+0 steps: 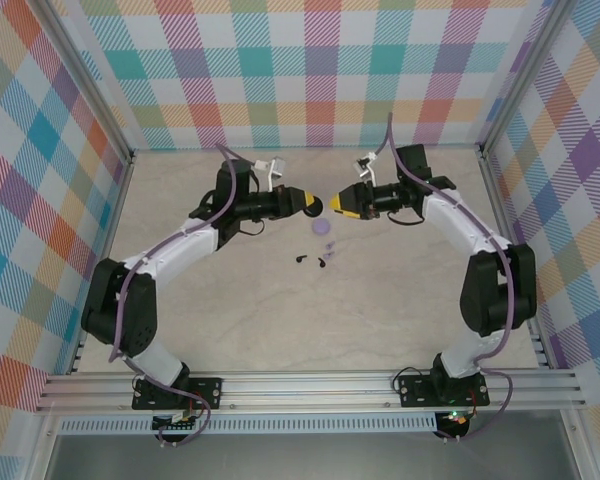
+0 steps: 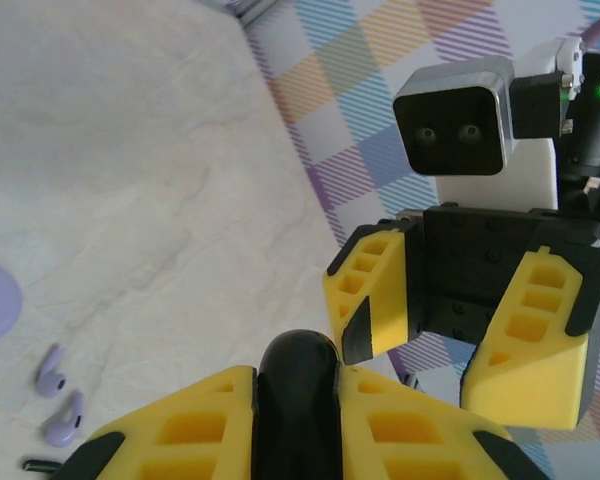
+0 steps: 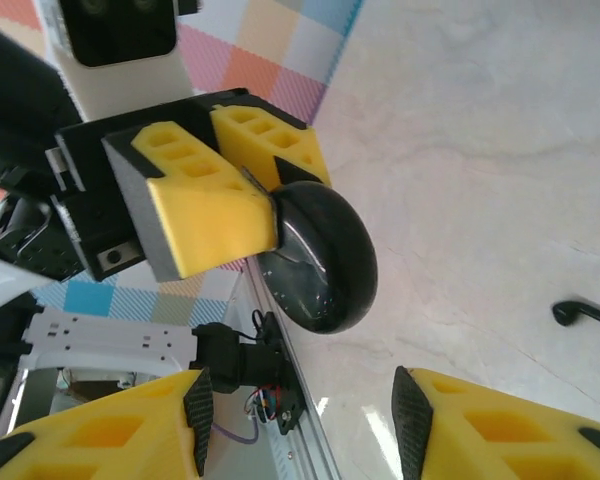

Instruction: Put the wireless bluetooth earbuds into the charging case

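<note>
Black case (image 3: 320, 262) in the left claw (image 1: 309, 204) bars the right claw (image 1: 332, 203); tabletop (image 1: 280, 325) below holds the lavender case and earbuds.

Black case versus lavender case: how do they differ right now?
The black case is held off the table in the left gripper's jaws; the lavender case lies flat on the table, untouched. The black case is glossy dark, the lavender case pale. Both are round, coin-like discs.

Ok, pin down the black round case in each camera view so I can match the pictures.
Top external: black round case in the upper middle, at the tip of the left gripper.
Left wrist: bottom centre, wedged between that gripper's own yellow fingers.
Right wrist: at the centre, a glossy disc under the yellow fingers facing the camera.
Shared landmark: the left gripper's yellow fingers, shut on the case.
</note>
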Robot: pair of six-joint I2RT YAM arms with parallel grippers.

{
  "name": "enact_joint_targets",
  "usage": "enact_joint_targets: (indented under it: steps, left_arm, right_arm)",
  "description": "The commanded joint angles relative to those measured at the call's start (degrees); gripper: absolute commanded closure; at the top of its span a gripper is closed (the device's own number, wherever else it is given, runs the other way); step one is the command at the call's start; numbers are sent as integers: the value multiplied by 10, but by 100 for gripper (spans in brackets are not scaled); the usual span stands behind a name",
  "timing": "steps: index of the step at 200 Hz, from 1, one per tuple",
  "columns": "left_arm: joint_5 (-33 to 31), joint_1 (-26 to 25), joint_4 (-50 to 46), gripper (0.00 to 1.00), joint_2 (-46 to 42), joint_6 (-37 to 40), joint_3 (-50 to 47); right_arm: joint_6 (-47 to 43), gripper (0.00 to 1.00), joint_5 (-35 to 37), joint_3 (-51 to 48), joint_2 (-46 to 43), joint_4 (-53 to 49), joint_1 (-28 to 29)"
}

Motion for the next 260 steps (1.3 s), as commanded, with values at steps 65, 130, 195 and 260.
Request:
enact_joint_targets:
  steps: [65,130,195,260]
  left_arm:
    - [46,-28,-72,82,-59,72,50]
    - [51,-34,-69,82,-58,72,55]
    - [58,-39,-63,82,-51,67,59]
    - [59,-39,-40,82,-45,49,57]
  right_arm:
    - [-46,45,-49,21,-24,-28,26]
    - [-41,52,-62,37,-10,-21,41]
    - [-26,65,-72,37,-8,-1,43]
    - [-22,62,-92,36,-14,7,46]
